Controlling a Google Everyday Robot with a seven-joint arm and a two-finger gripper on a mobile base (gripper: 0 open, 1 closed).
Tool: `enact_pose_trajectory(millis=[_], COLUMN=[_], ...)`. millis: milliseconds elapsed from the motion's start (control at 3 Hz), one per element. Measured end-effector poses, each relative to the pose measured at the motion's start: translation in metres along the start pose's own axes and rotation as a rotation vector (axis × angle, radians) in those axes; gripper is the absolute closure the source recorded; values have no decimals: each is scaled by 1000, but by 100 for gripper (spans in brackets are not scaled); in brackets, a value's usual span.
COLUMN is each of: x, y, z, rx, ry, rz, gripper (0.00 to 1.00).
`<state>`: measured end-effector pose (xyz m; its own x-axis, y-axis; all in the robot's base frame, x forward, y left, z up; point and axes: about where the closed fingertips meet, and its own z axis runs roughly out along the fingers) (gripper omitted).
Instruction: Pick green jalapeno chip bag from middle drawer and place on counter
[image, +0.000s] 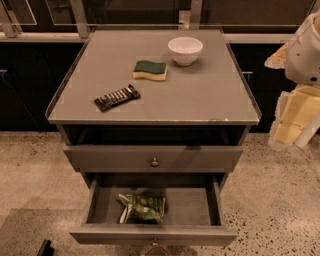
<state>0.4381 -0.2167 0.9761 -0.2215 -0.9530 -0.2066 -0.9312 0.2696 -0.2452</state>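
Note:
The green jalapeno chip bag (142, 208) lies crumpled in the left half of the middle drawer (200, 205), which is pulled open toward me. Its flat front (150, 235) faces me at the bottom of the view. The counter (200, 95) is the grey top above it. My gripper (291, 122) hangs at the far right edge of the view, beside the cabinet well above counter height. It is well away from the bag and holds nothing that I can see.
On the counter are a white bowl (185, 50) at the back, a yellow sponge with a green top (150, 70) and a dark striped snack bar (117, 97). The top drawer (154, 159) is nearly closed. A speckled floor surrounds the cabinet.

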Motion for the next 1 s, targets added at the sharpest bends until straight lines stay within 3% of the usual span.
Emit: enact_pose_trajectory(millis=[333, 667, 1000], x=[0, -2, -14], y=[0, 2, 35], z=[0, 1, 7], rx=[0, 33, 69], ry=[0, -8, -88], rz=[0, 9, -22], gripper=[0, 0, 0])
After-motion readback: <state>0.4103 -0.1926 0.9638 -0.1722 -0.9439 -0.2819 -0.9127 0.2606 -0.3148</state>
